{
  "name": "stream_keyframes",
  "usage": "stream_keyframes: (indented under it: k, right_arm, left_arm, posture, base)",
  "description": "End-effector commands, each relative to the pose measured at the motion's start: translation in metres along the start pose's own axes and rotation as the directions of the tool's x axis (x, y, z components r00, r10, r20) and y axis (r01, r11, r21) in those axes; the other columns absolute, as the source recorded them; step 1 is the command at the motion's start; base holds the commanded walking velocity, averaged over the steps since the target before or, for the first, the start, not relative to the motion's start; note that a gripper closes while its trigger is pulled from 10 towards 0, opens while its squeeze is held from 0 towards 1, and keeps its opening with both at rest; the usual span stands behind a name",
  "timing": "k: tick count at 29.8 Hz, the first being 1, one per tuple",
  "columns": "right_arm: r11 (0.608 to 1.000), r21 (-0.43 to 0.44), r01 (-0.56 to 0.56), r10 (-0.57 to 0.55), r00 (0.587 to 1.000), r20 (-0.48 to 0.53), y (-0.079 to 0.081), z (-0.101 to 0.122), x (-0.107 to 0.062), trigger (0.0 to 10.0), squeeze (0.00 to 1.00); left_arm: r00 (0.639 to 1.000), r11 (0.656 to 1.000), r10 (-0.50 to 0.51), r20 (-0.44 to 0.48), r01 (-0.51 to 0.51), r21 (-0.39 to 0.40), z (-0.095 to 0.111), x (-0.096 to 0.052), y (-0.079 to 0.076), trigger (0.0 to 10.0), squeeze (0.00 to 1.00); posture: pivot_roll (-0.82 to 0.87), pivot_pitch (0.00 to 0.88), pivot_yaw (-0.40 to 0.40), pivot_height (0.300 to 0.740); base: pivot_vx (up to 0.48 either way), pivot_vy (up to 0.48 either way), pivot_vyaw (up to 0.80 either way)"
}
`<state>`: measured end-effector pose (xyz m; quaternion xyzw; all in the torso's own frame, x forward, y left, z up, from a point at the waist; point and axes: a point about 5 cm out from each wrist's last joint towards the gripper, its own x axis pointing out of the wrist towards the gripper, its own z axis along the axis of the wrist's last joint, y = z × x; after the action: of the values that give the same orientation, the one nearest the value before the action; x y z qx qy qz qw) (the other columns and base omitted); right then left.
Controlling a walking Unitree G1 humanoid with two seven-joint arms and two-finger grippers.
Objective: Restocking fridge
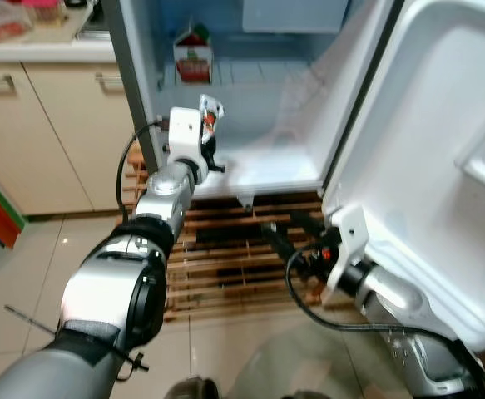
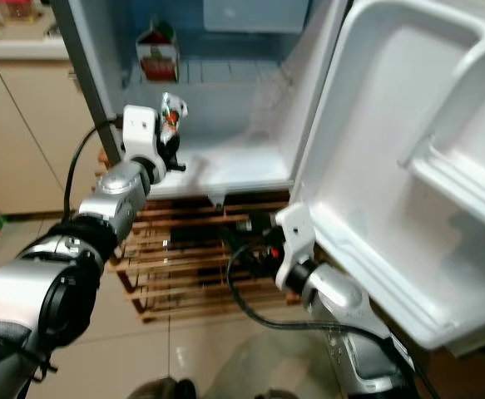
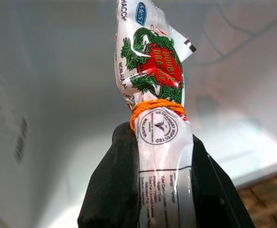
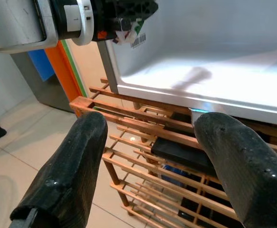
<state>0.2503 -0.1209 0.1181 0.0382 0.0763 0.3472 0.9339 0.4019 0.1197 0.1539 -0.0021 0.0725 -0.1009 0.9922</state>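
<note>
Holding a sealed sausage packet clamped in the left gripper at the fridge's lower shelf, not yet released; milk carton already shelved; right gripper spread, empty.

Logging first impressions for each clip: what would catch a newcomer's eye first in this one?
Most striking is the left gripper at the front edge of the open fridge, shut on a white sausage pack with a red and green dragon label and an orange rubber band. A red and white carton stands at the back of the fridge, and the right gripper hangs open, low over a wooden slatted rack.
</note>
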Motion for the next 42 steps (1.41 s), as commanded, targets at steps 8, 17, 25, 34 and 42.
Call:
stream_keyframes:
  k: [8, 17, 25, 34, 42]
  right_arm:
    - [1.0, -0.005, 0.013, -0.013, 1.0, 0.011, 0.002, 0.004, -0.008, 10.0, 0.0]
    - [1.0, 0.002, 0.012, -0.012, 1.0, 0.013, 0.001, 0.004, -0.006, 10.0, 0.0]
    - [1.0, 0.0, 0.001, -0.001, 1.0, 0.014, 0.002, 0.005, -0.002, 10.0, 0.0]
    - [1.0, 0.002, -0.009, 0.009, 1.0, 0.015, 0.005, 0.004, -0.001, 10.0, 0.0]
    - [1.0, 0.002, -0.01, 0.01, 1.0, 0.014, 0.006, 0.003, 0.0, 10.0, 0.0]
  left_arm:
    - [1.0, 1.0, 0.006, -0.01, -0.006, -0.015, 0.005, 0.003, -0.007, 0.0, 0.0]
    - [0.999, 0.998, 0.034, -0.009, -0.035, -0.057, -0.003, 0.001, -0.007, 0.0, 0.0]
    - [0.998, 0.997, 0.052, -0.018, -0.053, -0.058, -0.005, 0.0, -0.004, 0.0, 0.0]
    - [0.998, 0.997, 0.03, -0.056, -0.026, 0.078, -0.005, 0.002, -0.01, 0.0, 0.0]
    - [0.997, 0.999, 0.01, -0.081, -0.006, 0.049, -0.008, 0.003, -0.018, 0.0, 0.0]
  posture:
    - [-0.18, 0.06, -0.006, 0.74]
    - [-0.17, 0.063, -0.009, 0.74]
    - [-0.16, 0.059, -0.009, 0.74]
    - [-0.16, 0.059, -0.002, 0.74]
    - [-0.16, 0.058, 0.001, 0.74]
  base:
    - [0.0, 0.0, 0.0]
    - [0.0, 0.288, 0.0]
    - [0.0, 0.435, 0.0]
    - [0.302, 0.037, 0.0]
    - [0.0, 0.0, 0.0]
